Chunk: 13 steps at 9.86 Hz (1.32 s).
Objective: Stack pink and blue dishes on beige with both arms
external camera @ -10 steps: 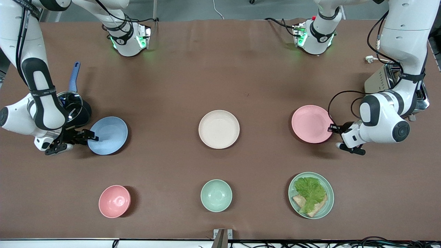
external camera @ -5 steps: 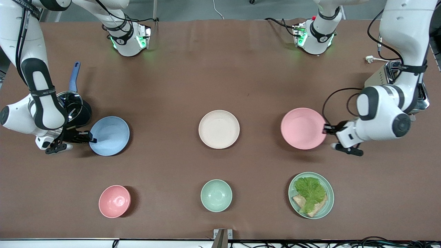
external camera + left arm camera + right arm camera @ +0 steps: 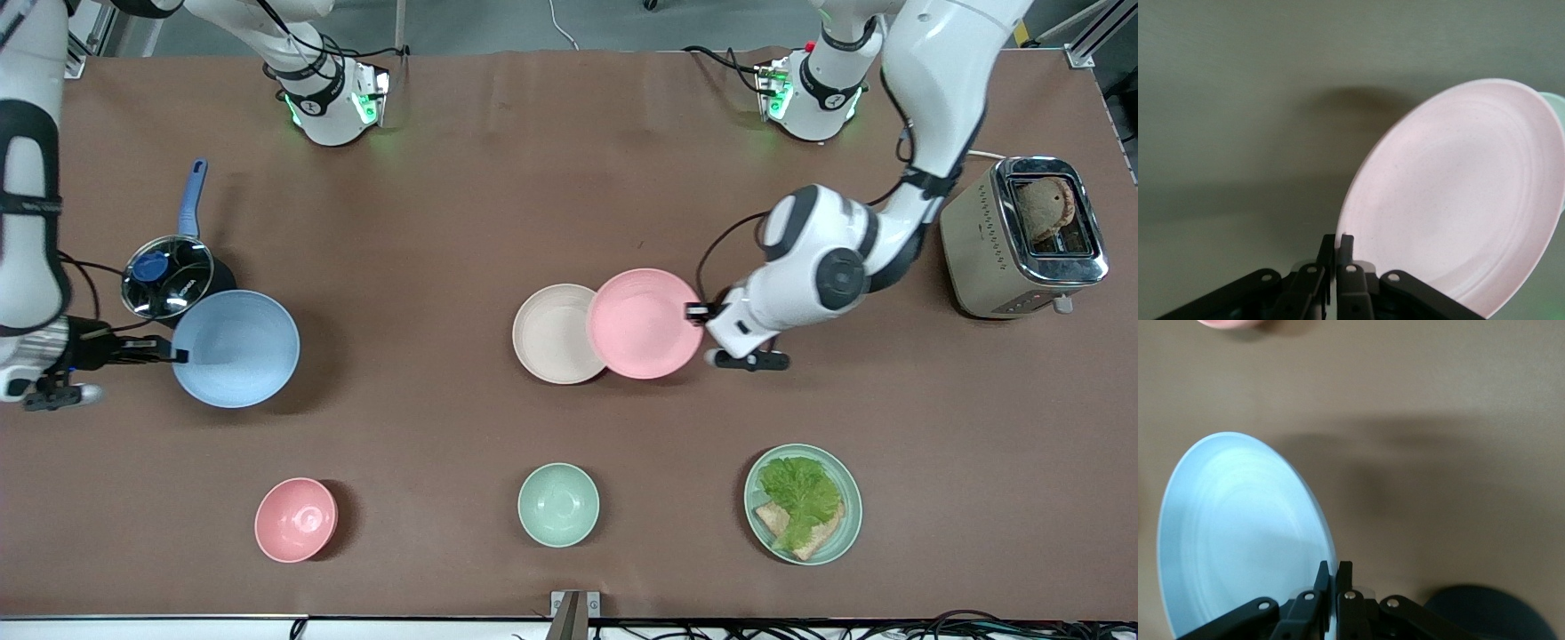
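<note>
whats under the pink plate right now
The pink plate, held at its rim by the left gripper, hangs over one edge of the beige plate; that edge is covered, the rest shows bare.

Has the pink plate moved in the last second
Yes. The pink plate, pinched at its rim by the left hand, has travelled toward the beige plate, which stayed put, and now overlaps its edge.
</note>
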Available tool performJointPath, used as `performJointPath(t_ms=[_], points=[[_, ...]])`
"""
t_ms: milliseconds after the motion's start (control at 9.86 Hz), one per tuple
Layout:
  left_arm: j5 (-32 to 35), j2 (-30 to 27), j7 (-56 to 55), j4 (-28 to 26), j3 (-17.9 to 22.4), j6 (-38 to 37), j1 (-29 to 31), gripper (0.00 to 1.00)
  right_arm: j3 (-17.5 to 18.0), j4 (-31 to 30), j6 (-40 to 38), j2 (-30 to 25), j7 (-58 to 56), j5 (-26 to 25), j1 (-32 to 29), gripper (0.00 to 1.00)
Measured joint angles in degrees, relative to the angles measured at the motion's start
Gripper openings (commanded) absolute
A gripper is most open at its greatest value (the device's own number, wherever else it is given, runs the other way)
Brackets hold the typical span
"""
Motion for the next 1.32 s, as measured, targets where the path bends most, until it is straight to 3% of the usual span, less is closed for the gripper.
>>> performJointPath(t_ms=[203, 406, 507, 609, 1014, 1217, 1319], points=[[7.61, 4.60, -12.11, 2.96, -4.15, 1.58, -0.54, 0.02, 0.31, 4.17, -4.14, -1.89, 8.42, -0.28, 2.35, 0.01], [14.92, 9.91, -22.17, 6.02, -5.50, 4.71, -3.21, 0.09, 2.94, 4.12, -4.44, -4.15, 18.59, -0.31, 5.07, 0.01], [16.89, 11.51, -25.66, 6.72, -5.56, 5.50, -4.80, 0.33, 5.19, 3.62, -4.19, -5.44, 23.62, -0.35, 6.32, 0.01], [17.50, 12.13, -27.70, 7.07, -5.63, 5.77, -6.00, 0.99, 8.10, 2.41, -2.83, -6.97, 28.32, -0.41, 6.99, 0.01], [20.37, 9.74, -28.24, 7.94, -5.61, 4.54, -5.37, 1.00, 22.29, -11.79, 9.97, -15.49, 41.74, -2.63, 7.53, 0.01], [20.56, 2.67, -20.41, 7.70, -3.74, 0.24, -2.04, 1.00, 30.34, -17.81, 16.41, -17.58, 47.58, -2.71, 7.64, 0.01], [20.55, -2.41, -16.64, 7.56, -0.47, -3.92, -1.53, 1.00, 34.82, -20.51, 21.66, -17.60, 50.40, -2.75, 7.74, 0.01]])
